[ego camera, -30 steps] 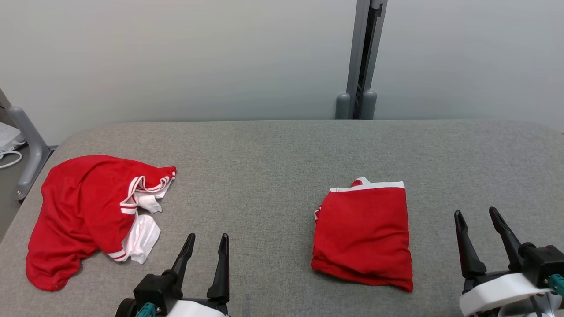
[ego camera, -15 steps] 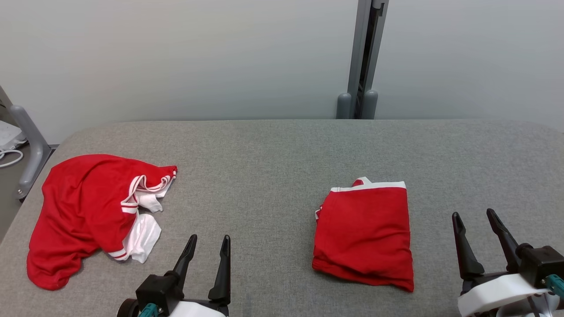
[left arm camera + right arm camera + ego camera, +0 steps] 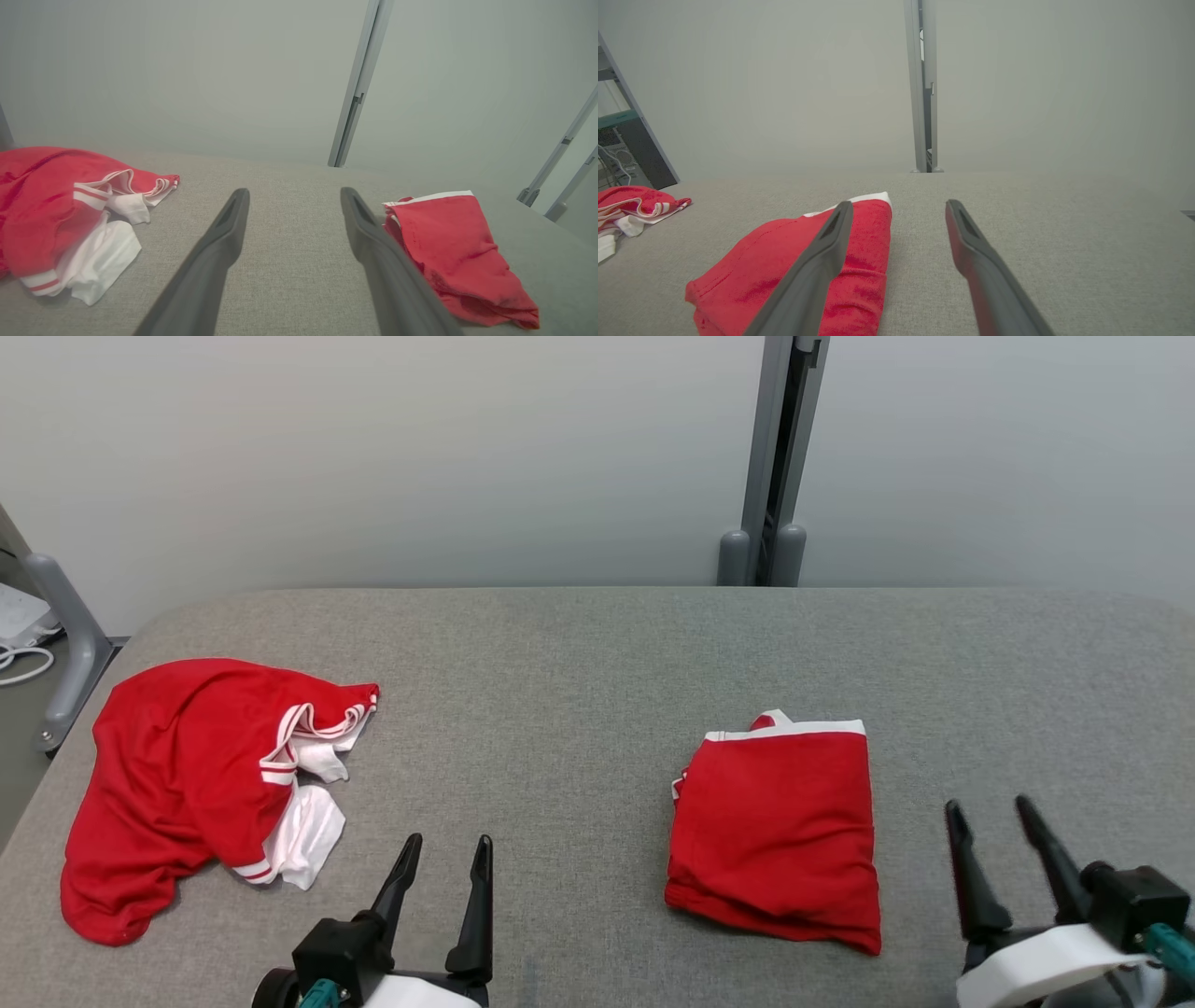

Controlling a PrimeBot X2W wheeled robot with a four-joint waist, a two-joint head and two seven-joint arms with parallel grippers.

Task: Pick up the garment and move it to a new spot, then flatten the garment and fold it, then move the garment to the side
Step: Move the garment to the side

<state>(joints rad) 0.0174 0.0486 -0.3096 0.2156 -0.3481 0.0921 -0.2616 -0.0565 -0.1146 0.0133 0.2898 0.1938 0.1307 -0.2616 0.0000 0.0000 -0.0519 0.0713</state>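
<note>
Right, the left tool is idle and the right one is moving: left gripper (image 3: 448, 842) and right gripper (image 3: 988, 803) hang low over the near edge of the bench (image 3: 579, 653), jaws wide, nothing in either. Two red garments w/ white trim lie on the bench. Folded garment (image 3: 775, 835) is a neat rectangle right of centre, close to the near edge, just beside the right gripper but not touching it. Crumpled garment (image 3: 177, 784) is a heap by the left end, white part spilling out.

My read: the folded one looks nearly finished, i.e. flattened and folded but not yet set aside. The heap looks untouched, so pick-up, move, flatten, fold and shift aside are all left for it. Can't say for sure which one the task means.

Views:
- Head view gives the whole layout, plus a grey frame leg (image 3: 79, 658) off the left end.
- Left wrist view looks betw. its fingers (image 3: 210, 261) at bare bench, w/ the heap on one side and the folded piece on the other. It also catches slanted posts (image 3: 554, 153) at its right edge.
- Right wrist view has one finger across the folded garment, and a dark shelf unit (image 3: 642, 149) far left
</note>
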